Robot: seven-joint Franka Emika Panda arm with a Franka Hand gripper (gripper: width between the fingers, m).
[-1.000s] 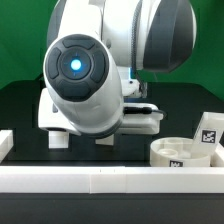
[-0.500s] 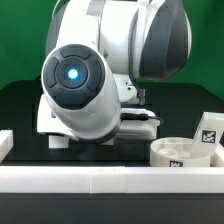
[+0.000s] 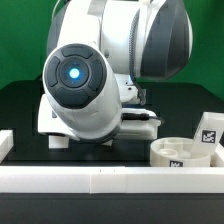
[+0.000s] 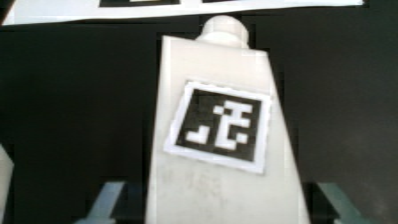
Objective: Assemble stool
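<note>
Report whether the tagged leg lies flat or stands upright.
Lying flat: the leg shows its long tagged face to the wrist camera.

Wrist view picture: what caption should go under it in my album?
The gripper straddles a white tagged stool leg lying on the black table.

The arm hides the gripper in the exterior view; the leg is cropped.
</note>
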